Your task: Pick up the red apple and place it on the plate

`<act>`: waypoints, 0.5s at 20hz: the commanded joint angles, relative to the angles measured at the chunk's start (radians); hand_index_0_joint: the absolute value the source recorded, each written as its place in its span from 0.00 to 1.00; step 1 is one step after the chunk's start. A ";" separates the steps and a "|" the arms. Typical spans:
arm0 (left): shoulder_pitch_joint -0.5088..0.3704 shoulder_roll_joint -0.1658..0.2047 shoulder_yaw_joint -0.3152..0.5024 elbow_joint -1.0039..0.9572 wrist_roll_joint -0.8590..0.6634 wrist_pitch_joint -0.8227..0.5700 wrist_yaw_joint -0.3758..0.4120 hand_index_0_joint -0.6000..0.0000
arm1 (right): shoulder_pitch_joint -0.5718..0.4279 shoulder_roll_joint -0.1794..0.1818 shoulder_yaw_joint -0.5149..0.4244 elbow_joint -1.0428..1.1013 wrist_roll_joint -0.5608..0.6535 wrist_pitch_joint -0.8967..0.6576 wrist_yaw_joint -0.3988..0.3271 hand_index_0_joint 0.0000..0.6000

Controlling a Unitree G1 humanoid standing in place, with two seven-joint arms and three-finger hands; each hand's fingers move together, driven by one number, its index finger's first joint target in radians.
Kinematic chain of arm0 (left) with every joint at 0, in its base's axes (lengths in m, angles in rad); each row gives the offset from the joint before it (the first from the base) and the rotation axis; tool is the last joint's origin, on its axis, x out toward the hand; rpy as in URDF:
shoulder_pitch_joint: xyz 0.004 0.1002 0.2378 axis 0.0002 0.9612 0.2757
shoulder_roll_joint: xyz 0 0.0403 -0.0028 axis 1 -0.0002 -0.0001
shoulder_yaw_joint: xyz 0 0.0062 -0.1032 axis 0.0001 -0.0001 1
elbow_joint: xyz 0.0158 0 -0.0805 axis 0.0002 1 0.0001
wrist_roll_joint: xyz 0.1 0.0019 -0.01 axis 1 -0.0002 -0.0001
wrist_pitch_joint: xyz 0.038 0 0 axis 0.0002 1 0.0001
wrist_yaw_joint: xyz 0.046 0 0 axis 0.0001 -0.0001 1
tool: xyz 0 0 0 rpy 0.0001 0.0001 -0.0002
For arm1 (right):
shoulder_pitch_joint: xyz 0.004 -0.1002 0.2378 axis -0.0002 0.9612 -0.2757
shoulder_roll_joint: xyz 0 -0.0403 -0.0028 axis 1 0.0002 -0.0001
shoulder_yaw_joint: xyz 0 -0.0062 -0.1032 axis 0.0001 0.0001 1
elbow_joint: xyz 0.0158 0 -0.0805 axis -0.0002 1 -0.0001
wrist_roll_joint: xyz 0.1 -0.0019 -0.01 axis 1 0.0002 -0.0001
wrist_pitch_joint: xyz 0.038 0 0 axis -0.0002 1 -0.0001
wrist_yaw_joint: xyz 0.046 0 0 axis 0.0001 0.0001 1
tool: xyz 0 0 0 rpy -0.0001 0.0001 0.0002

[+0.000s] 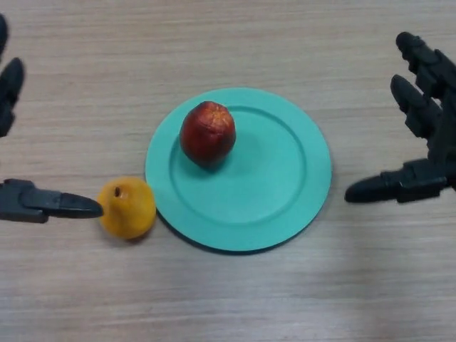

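The red apple sits on the teal plate, in its upper left part, with no hand touching it. My left hand shows at the left edge with fingers straight; its thumb tip lies just left of a yellow fruit. My right hand is at the right edge, fingers spread and straight, thumb pointing toward the plate's right rim but apart from it. Both hands hold nothing.
A yellow-orange fruit rests on the wooden table, against the plate's lower left rim.
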State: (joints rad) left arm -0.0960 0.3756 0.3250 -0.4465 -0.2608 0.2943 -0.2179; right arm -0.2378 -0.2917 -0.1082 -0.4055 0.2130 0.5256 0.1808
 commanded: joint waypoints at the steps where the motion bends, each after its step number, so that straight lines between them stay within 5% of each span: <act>1: -0.026 0.059 0.062 -0.059 0.020 -0.113 -0.037 1.00 | 0.006 -0.034 -0.075 -0.117 0.074 -0.068 -0.030 0.00; 3: -0.023 0.062 0.071 -0.063 0.038 -0.089 -0.094 1.00 | 0.039 -0.032 -0.078 -0.164 0.090 -0.062 -0.044 0.00; 10: -0.047 0.035 0.046 -0.092 0.021 -0.043 -0.039 1.00 | 0.057 -0.022 -0.081 -0.282 0.145 0.031 -0.132 0.00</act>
